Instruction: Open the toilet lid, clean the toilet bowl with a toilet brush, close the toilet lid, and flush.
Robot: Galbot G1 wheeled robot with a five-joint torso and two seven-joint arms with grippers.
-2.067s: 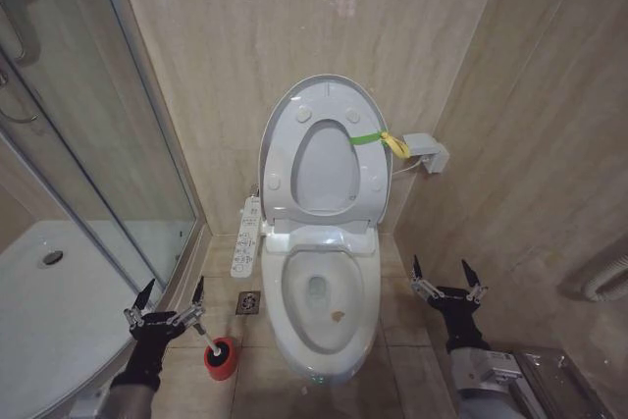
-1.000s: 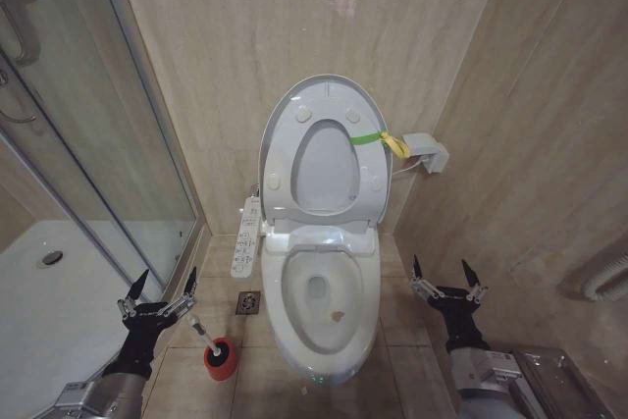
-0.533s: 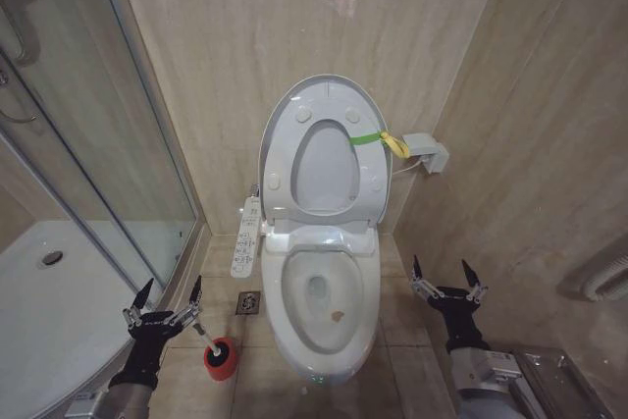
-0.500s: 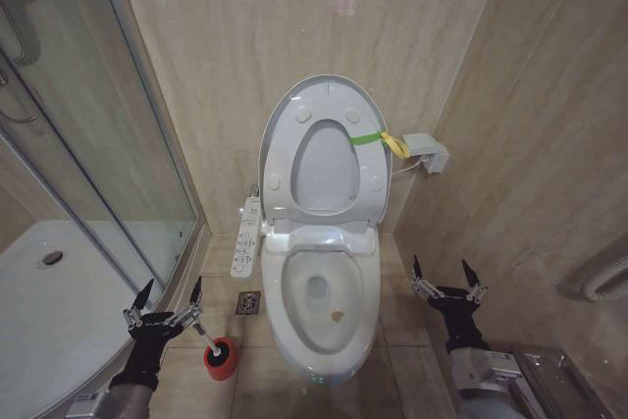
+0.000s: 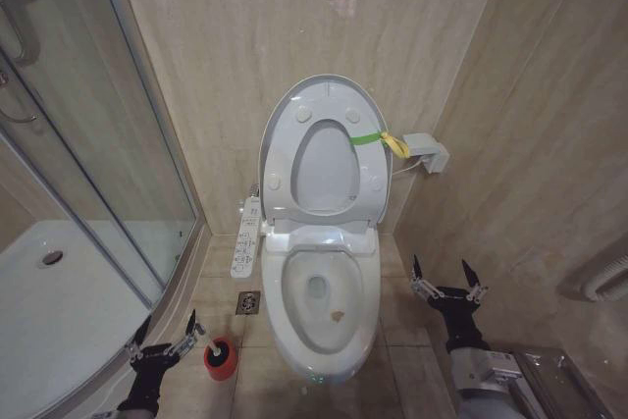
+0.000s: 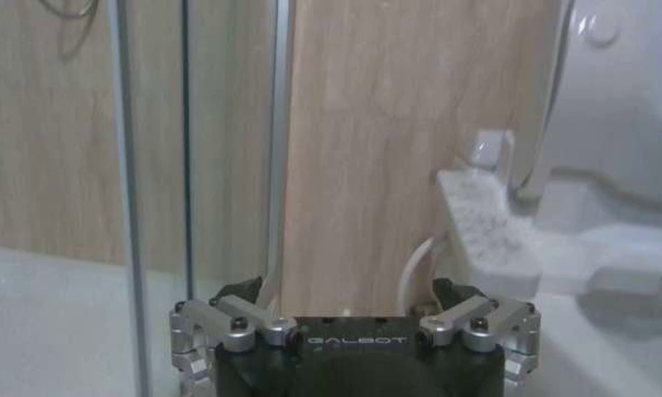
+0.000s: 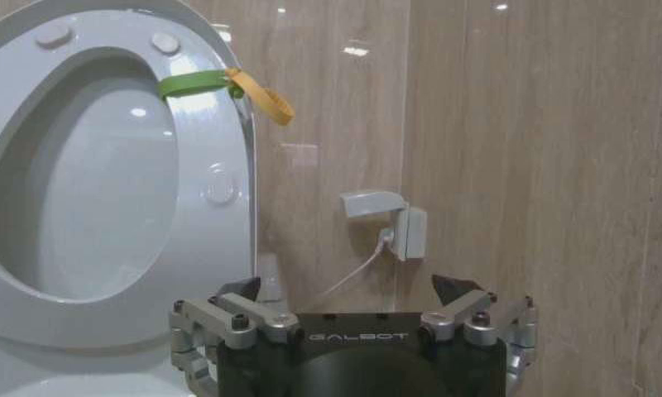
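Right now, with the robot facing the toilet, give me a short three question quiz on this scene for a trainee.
1. True or false: the toilet lid is raised against the wall.
2. Which gripper is nearest the red cup that holds the toilet brush? A. left gripper B. right gripper C. both equally
3. Fill in: the strap on the lid's edge is green and ____.

Key:
1. True. The lid and seat both stand up, and the toilet bowl is open.
2. A. It hangs open just beside the cup, on the shower side; the right one waits open on the bowl's other side.
3. Yellow.
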